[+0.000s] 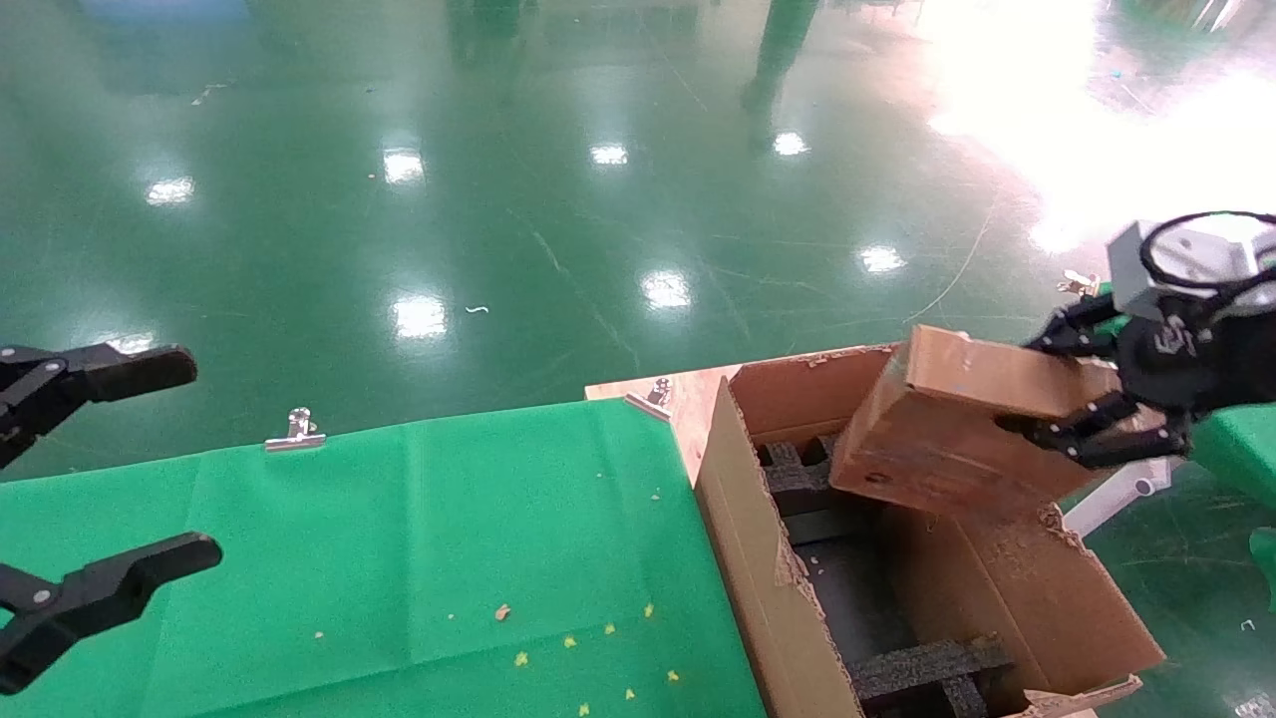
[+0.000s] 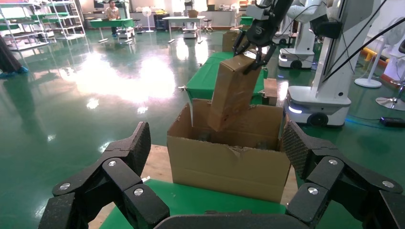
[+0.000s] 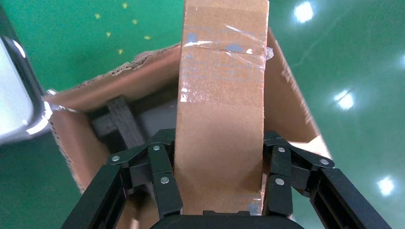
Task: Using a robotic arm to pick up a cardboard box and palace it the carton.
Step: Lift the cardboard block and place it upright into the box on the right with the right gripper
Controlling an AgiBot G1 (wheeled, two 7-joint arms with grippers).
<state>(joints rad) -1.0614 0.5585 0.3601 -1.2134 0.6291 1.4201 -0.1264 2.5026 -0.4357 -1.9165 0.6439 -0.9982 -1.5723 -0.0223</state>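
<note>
The right claw gripped the small brown taped cardboard box by its sides, holding it tilted above the far end of the large brown corrugated carton. Lifting the box out of the carton looked underway; next it likely needed raising clear of the black foam blocks. The left claw hung wide open over the green-covered worktop beside the carton.
</note>
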